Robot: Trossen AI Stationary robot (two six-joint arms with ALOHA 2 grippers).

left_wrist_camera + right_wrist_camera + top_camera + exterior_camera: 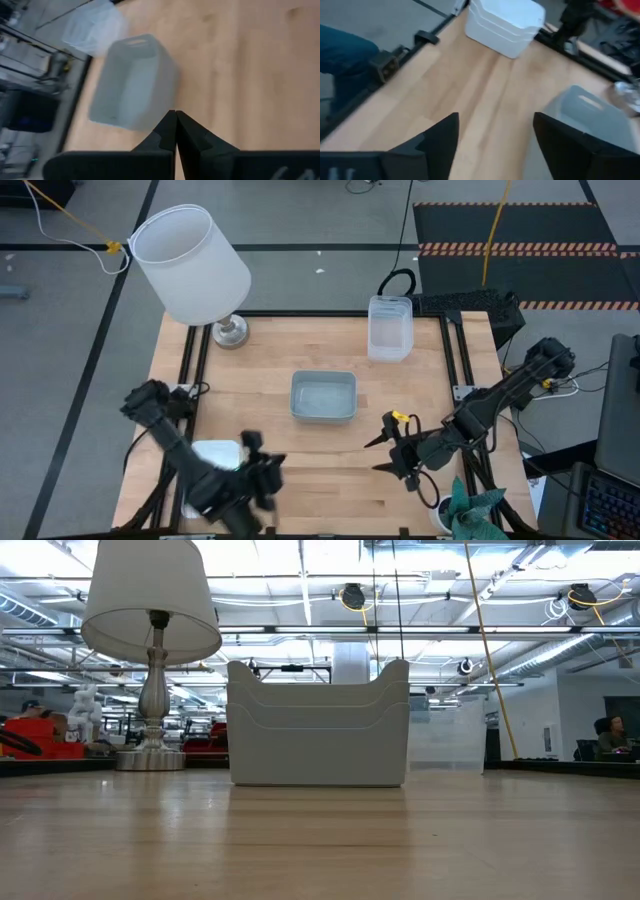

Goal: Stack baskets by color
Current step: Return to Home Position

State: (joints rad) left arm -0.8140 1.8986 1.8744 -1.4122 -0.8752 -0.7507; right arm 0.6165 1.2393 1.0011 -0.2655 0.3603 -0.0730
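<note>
Sorting looks finished: the clear baskets (390, 327) stand nested at the far edge of the table (280, 350), the grey-blue baskets (323, 396) at mid-table, the white baskets (215, 455) at the near left corner; no loose bin shows. The left gripper (268, 470) hangs just beside the white baskets, fingers (165, 135) pressed together on nothing; the right gripper (374, 455) hovers over bare wood, fingers (442, 135) spread wide; only the retreat to rest seems left.

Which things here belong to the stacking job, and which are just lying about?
Job: stack of clear transparent plastic bins; stack of grey-blue plastic bins; stack of opaque white plastic bins.
Lying about: white-shaded metal-stemmed lamp; teal potted plant at table's edge.
</note>
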